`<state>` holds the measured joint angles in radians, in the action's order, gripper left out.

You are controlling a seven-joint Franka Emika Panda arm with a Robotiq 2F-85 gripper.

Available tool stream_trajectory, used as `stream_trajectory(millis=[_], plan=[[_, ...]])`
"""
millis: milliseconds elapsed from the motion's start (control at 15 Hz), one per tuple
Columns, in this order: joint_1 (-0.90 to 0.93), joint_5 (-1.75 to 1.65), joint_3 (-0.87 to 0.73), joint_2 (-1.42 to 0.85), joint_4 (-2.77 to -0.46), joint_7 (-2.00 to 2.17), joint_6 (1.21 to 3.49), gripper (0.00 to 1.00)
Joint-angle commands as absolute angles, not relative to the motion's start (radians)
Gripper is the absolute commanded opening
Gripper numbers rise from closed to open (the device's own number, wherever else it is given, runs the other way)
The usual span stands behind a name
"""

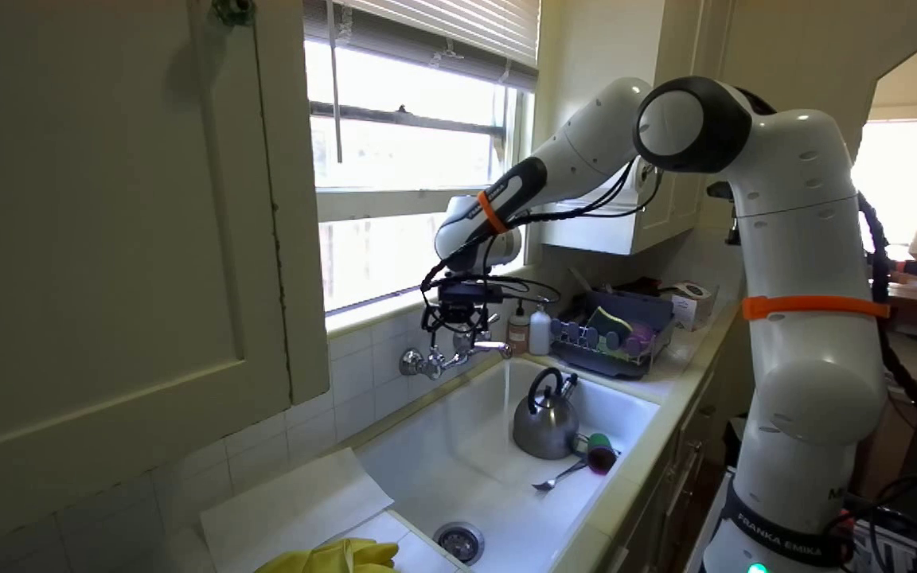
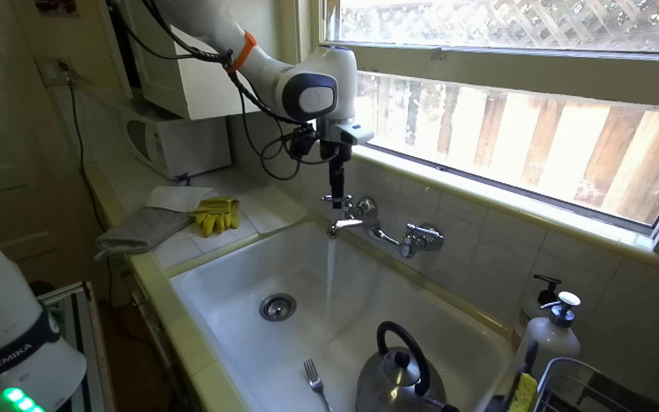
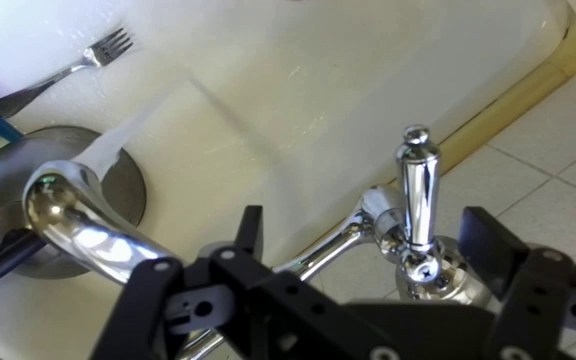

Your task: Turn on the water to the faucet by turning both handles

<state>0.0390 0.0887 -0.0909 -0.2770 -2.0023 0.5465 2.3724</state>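
The chrome faucet is on the tiled wall above the sink, with its spout in both exterior views (image 1: 493,347) (image 2: 345,224) and the wrist view (image 3: 88,220). Water runs from the spout. One handle (image 3: 420,195) lies between my gripper's (image 3: 368,235) fingers in the wrist view, with a gap on each side. It partly shows behind the fingers in an exterior view (image 2: 327,198). My gripper points down and is open at this handle in both exterior views (image 1: 454,338) (image 2: 337,201). The other handle (image 2: 414,237) is at the faucet's far end, out of sight in the wrist view.
A metal kettle (image 1: 546,426) stands in the white sink (image 2: 226,286) with a fork (image 2: 314,380) and a cup (image 1: 601,455). Soap bottles (image 2: 550,337) and a dish rack (image 1: 614,334) stand beyond one end. Yellow gloves (image 2: 215,216) lie at the other. The window sill (image 2: 455,171) is behind.
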Motion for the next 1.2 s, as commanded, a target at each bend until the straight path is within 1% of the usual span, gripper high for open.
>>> stream_trajectory(millis=[0,133,200,867,1133], plan=[[0.0,0.108,-0.092,-0.203,-2.031,0.466,2.286,1.0],[-0.032,0.116,-0.093,-0.178,-2.024,0.372,2.214,1.0],[-0.006,0.094,-0.089,-0.224,-2.001,0.457,2.281,1.0],[-0.01,0.094,-0.086,-0.221,-1.999,0.449,2.271,1.0],[-0.031,0.013,-0.088,-0.179,-2.021,0.232,2.287,1.0]])
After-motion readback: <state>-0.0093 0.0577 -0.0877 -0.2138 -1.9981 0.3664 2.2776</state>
